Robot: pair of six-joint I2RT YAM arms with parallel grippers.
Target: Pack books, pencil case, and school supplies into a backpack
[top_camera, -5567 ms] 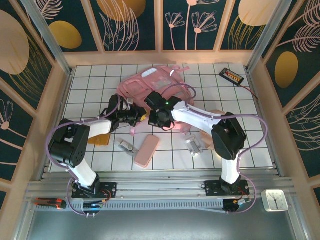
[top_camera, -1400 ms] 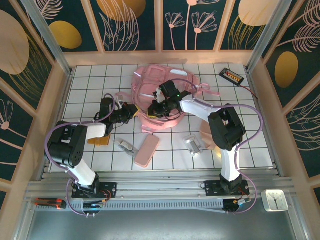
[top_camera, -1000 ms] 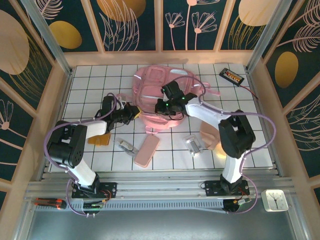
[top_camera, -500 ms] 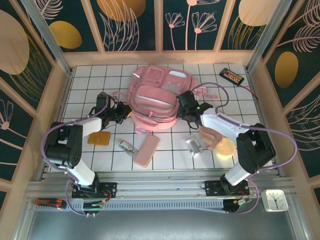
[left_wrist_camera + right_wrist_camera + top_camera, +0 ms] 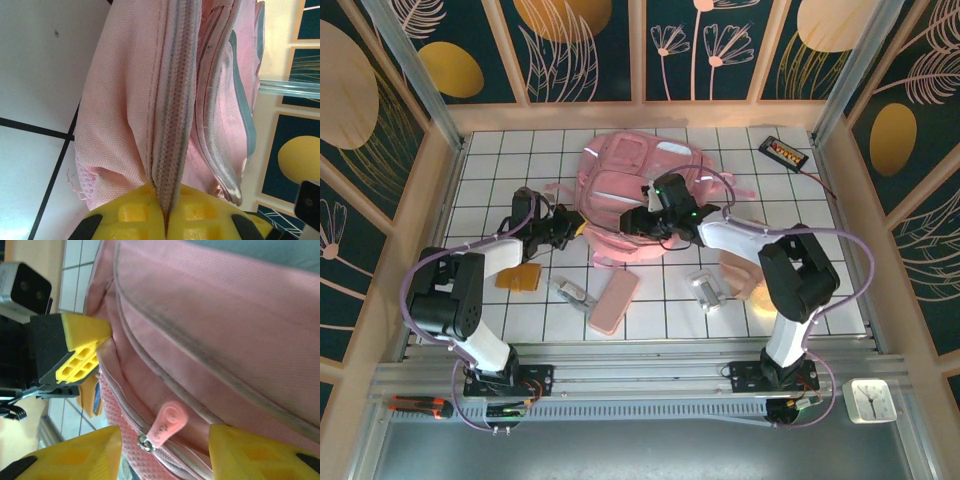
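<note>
Pink backpack seam pinched by left gripper; right gripper apparently parted.

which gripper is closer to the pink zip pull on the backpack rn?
Right. The right gripper has its jaws open with the zip pull between them. The left gripper is shut on the backpack zipper seam, off to one side of the pull.

White gridded tabletop w/ thin black lines, black slab w/ orange label lying tilted at its far-right corner, small white square clock near-right just outside the aluminium rail, dark floral wall panels in pale wood frames behind.
</note>
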